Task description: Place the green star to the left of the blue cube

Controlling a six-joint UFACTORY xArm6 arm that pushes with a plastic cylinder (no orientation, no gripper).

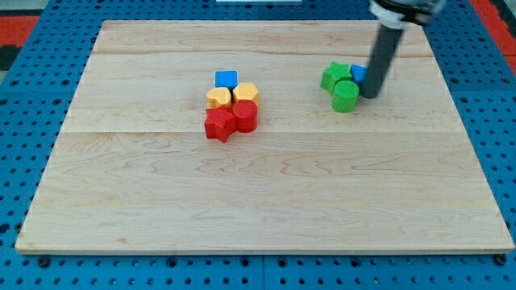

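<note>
Pale wooden board [266, 185], no writing legible anywhere on it; far to the left of my tip lies a cluster, blue cube [226, 79] at its top, two yellow blocks [234, 95] under it, two red blocks [230, 119] lowest. Nearer, the green star [334, 76] sits just left of my tip [369, 96] with a green cylinder [345, 96] touching it below; a second blue block [359, 74] is mostly hidden behind the rod. There are no jaws, only the bare rod.
</note>
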